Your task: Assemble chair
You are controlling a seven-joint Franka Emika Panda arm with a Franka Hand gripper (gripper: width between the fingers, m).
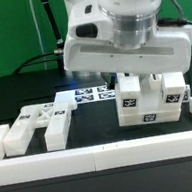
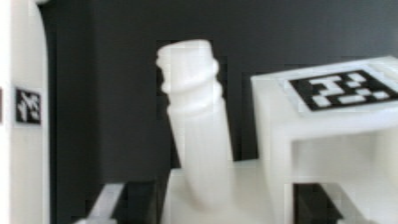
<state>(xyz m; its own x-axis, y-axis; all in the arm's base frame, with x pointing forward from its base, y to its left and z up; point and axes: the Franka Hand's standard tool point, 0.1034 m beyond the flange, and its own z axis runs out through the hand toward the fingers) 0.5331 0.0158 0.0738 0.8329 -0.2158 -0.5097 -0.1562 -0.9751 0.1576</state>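
The gripper [image 2: 210,206] is seen narrowed to a small gap, and a threaded rod [image 2: 196,120] is clasped at its thicker base between the grey fingers [image 2: 121,206]. The rod is of smooth, matte white plastic, round in section, with coarse ridges of thread moulded near its free tip. Just beside it in the wrist view a tagged block [image 2: 338,150] is seen, square-edged and white, its upper face carrying a black-and-white square tag [image 2: 345,88]. Whether rod and block touch cannot be told.

In the exterior view, the nearest thing is a long white border rail [image 1: 94,157], laid across at six o'clock on the black table [image 1: 100,132]. Behind it the chair is found in parts, not as a whole. At about four o'clock a blocky cluster [image 1: 156,102] of chunky white pieces is stood on the table, its visible faces marked with small tags. The gripper's broad white body is hung directly above it, and the fingertips cannot be made out in that view. At about eight o'clock, well apart from the cluster, low flat pieces [image 1: 43,123] are laid, pronged in outline and tagged on top. Farther back, near the centre, the marker board [image 1: 87,93] is laid flat. Farthest off, at ten o'clock, a green backdrop [image 1: 4,43] is seen.
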